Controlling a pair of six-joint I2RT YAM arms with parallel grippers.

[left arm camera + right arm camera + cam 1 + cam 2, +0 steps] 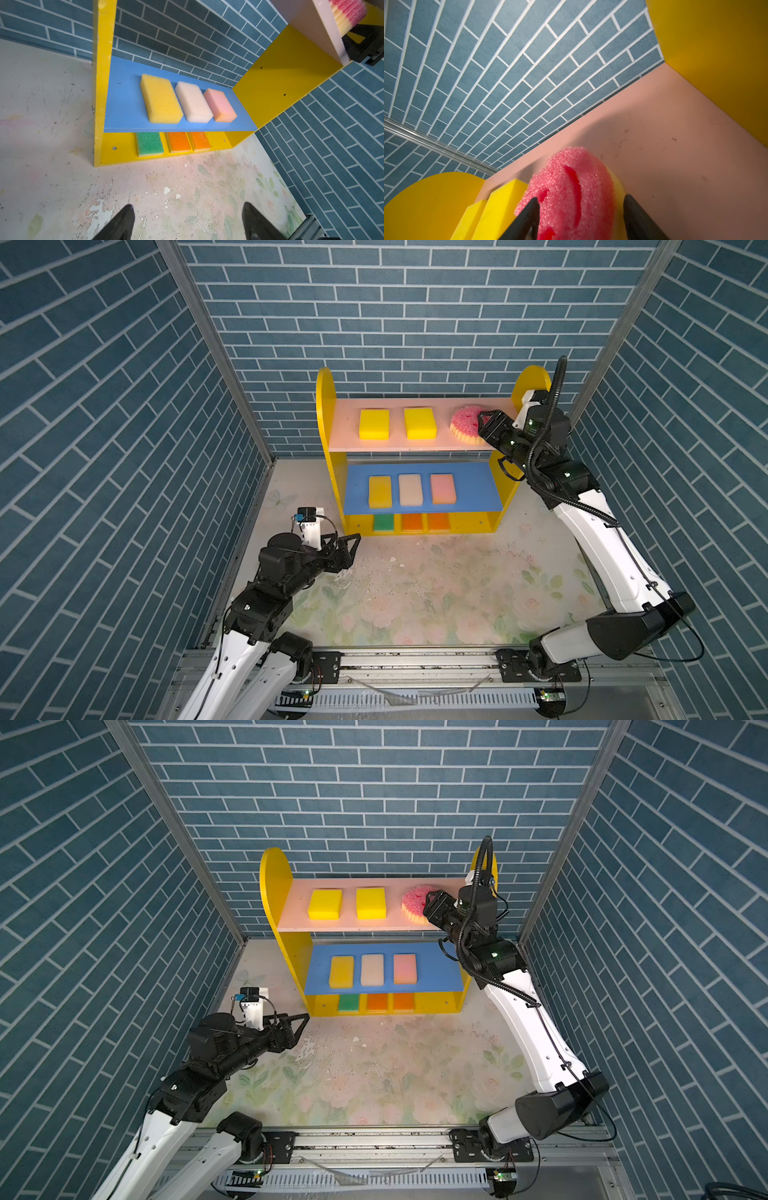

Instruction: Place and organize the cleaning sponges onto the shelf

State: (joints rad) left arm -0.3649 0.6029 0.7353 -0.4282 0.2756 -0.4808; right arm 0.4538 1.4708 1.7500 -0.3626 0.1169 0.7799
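The shelf [326, 406] [274, 886] stands against the back wall. On its pink upper board [419, 406] lie two yellow sponges [374, 424] and the round pink smiley sponge [464, 425] [571, 187]. My right gripper [484, 420] [580, 197] is open, its fingers flanking the round sponge, which rests on the board. The blue middle board [473, 485] carries a yellow [161, 99], a cream [193, 102] and a pink sponge [220, 106]. A green sponge [149, 143] and two orange sponges [178, 142] lie on the yellow base. My left gripper [353, 543] [187, 204] hovers open and empty over the mat.
A worn floral mat [436, 585] covers the floor in front of the shelf. Blue brick-pattern walls [124, 448] close in on three sides. A metal rail [415, 659] with both arm bases runs along the front edge.
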